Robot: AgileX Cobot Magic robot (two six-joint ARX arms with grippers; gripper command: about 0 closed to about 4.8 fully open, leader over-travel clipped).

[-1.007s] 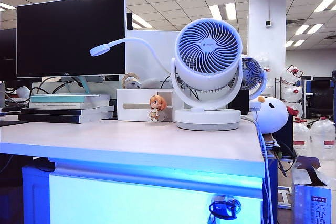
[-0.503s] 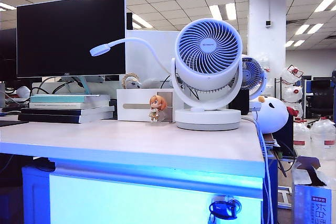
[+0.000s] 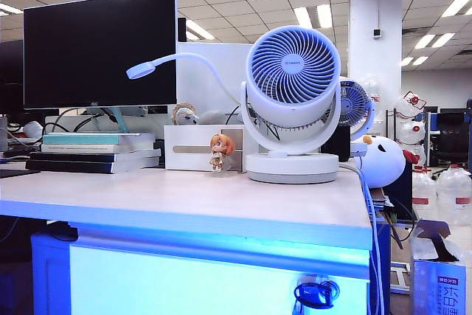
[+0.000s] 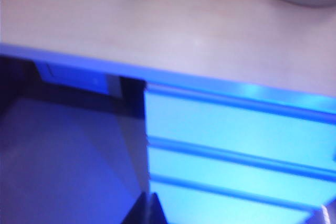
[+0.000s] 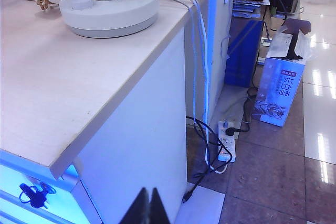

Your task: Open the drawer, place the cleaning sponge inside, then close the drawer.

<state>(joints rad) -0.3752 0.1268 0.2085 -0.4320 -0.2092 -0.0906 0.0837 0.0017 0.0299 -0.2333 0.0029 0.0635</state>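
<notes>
The drawer (image 3: pixel 206 285) glows blue-white under the desktop, with a silvery rail (image 3: pixel 221 245) along its top edge; it is closed. In the left wrist view the drawer (image 4: pixel 236 129) is the top one of a stack of glowing fronts. My left gripper (image 4: pixel 149 209) is shut and empty, in front of that stack's left edge. My right gripper (image 5: pixel 148 206) is also shut and empty, hanging beside the desk's white right side panel (image 5: pixel 142 145). The cleaning sponge is out of view. Neither gripper shows in the exterior view.
On the desk (image 3: pixel 184 197) stand a white fan (image 3: pixel 291 101), a monitor (image 3: pixel 99 49), stacked books (image 3: pixel 96 151), a white slotted box (image 3: pixel 193 147) and a figurine (image 3: pixel 219 153). Keys (image 3: pixel 313 294) hang from the front. A power strip (image 5: pixel 227 141) and a carton (image 5: pixel 281 85) are on the floor.
</notes>
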